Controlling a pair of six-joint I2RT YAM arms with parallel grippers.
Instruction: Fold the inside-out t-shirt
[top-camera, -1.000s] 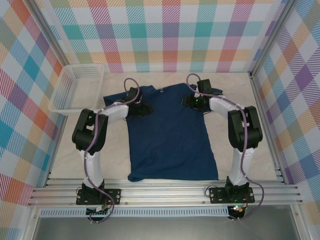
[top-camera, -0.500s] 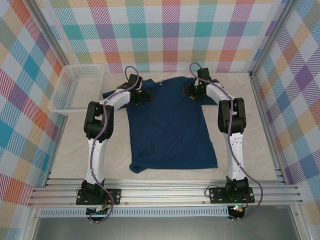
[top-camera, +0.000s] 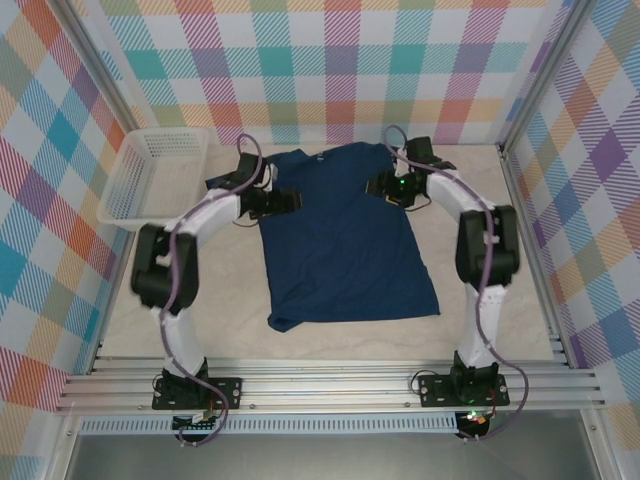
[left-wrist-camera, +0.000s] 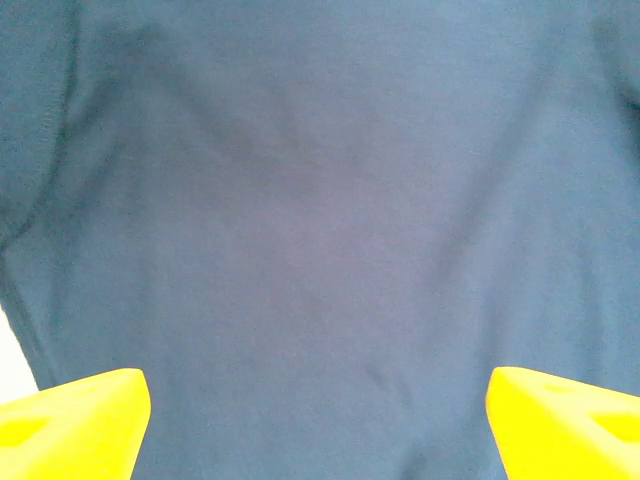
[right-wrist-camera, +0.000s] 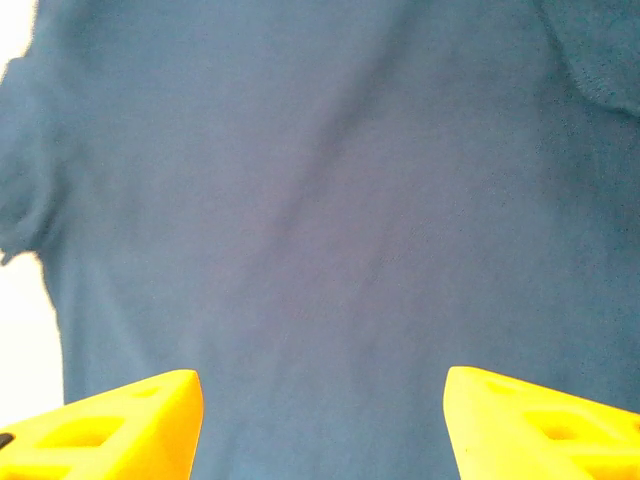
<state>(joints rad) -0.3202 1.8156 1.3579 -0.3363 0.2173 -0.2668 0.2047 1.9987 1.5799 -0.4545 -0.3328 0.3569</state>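
The inside-out t-shirt (top-camera: 345, 240) lies spread on the middle of the table (top-camera: 500, 260), collar at the far side and hem toward the arm bases. The left gripper (top-camera: 285, 200) sits over the shirt's left shoulder. In the left wrist view its yellow fingers (left-wrist-camera: 80, 420) stand wide apart, with smooth navy fabric across the gap and nothing pinched. The right gripper (top-camera: 385, 188) sits over the right shoulder. Its yellow fingers (right-wrist-camera: 110, 425) are also spread, a little less widely, above flat cloth and holding nothing. A strip of pale table shows at the left edge of that view, beside a rumpled bit of fabric.

Around the grippers, the left sleeve pokes out toward the far-left corner. The near-left corner of the hem is curled under slightly. A white mesh basket (top-camera: 168, 132) stands in that far-left corner, tilted against the checked wall (top-camera: 340, 70), near the sleeve but apart from it. Nothing rests on the shirt's body between the arms. An aluminium rail (top-camera: 330, 385) runs along the near edge.
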